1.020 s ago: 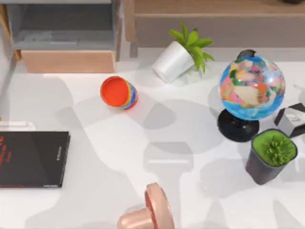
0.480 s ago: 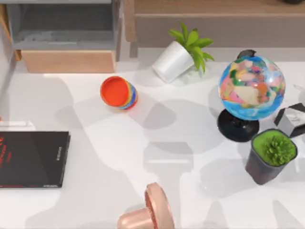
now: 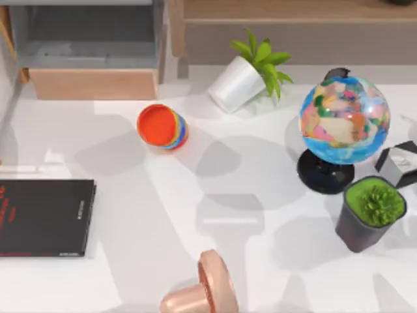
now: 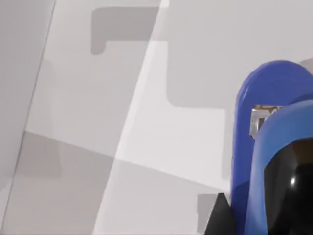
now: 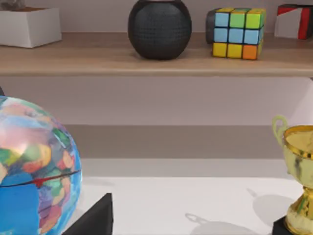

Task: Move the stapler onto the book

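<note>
The book [image 3: 42, 217], black with red lettering, lies flat at the left edge of the white tabletop [image 3: 260, 195]. In my left wrist view the bright blue stapler [image 4: 274, 156] sits close against the camera, above the pale tabletop; whether my left jaws are clamped on it I cannot tell. Across the tabletop stand a rainbow-striped bowl [image 3: 163, 126], a tipped white plant pot [image 3: 236, 83], a globe [image 3: 344, 119], a dark potted plant [image 3: 370, 212] and a pink-copper mushroom-shaped object [image 3: 202, 292]. My right wrist view faces a shelf [image 5: 156, 61] bearing a puzzle cube [image 5: 237, 32], with a gold trophy [image 5: 299, 176] nearby.
</note>
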`<act>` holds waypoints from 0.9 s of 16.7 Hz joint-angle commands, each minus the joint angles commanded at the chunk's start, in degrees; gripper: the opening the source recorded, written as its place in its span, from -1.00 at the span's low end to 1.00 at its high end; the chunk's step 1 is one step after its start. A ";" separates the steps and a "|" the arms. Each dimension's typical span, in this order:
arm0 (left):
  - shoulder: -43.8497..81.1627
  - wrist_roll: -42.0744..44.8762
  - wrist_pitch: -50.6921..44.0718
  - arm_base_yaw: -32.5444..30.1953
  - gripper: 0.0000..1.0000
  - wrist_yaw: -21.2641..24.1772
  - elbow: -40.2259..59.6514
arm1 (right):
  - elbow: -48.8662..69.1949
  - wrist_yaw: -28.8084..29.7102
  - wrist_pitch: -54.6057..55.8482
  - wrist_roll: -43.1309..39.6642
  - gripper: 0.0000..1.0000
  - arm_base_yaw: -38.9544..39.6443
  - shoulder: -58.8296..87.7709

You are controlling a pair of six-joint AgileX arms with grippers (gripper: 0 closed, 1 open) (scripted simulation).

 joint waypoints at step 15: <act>-41.40 4.97 11.39 -18.11 -1.00 -6.36 -48.43 | 0.00 0.00 0.00 0.00 1.00 0.00 0.00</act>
